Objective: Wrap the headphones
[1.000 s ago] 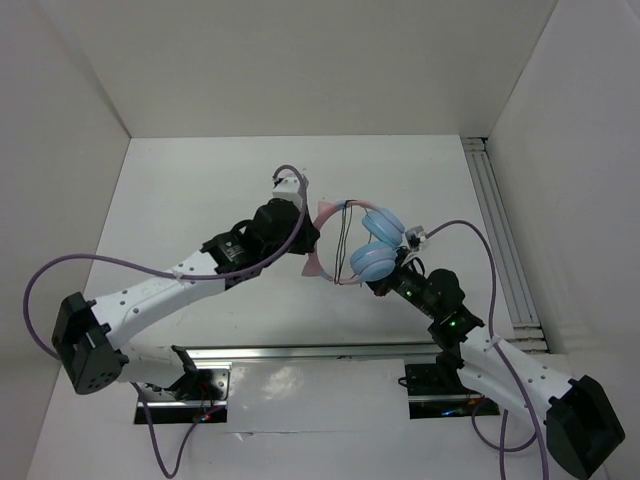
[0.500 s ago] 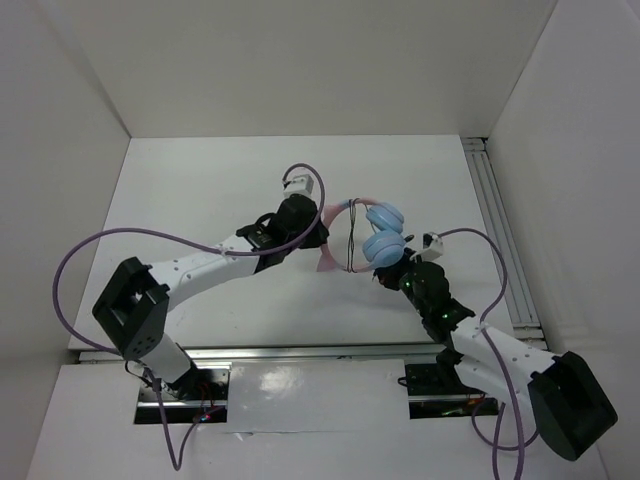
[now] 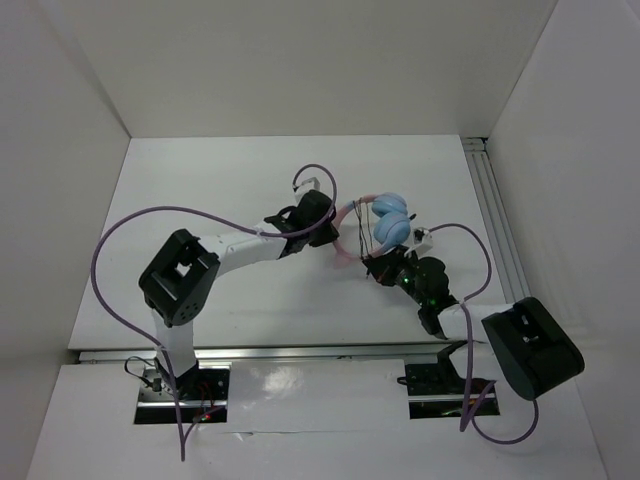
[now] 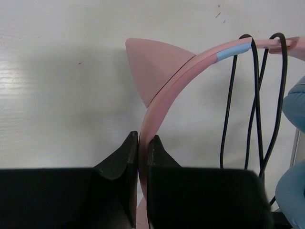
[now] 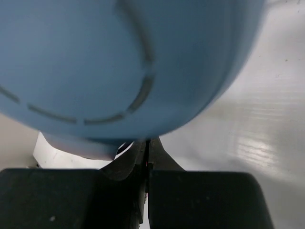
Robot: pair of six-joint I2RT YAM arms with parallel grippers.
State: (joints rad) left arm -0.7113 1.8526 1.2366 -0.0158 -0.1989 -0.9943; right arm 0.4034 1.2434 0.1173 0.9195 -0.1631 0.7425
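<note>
— Where do we have the headphones (image 3: 385, 225)?
— Near the middle of the table (image 3: 200, 190), between our two grippers. Our left gripper (image 4: 142, 143) is pinched tight on the pink headband (image 4: 162, 93) just below the cat ear (image 4: 152, 64). The black cable (image 4: 258, 124) is looped over the band.
— And our right gripper (image 5: 147, 153)?
— Its fingers are pressed together right under a blue ear cup (image 5: 119, 62) (what sits between them, we cannot tell).

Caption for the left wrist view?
Left gripper clamps the headphones by the pink headband near a cat ear; black cable loops over it.
</note>
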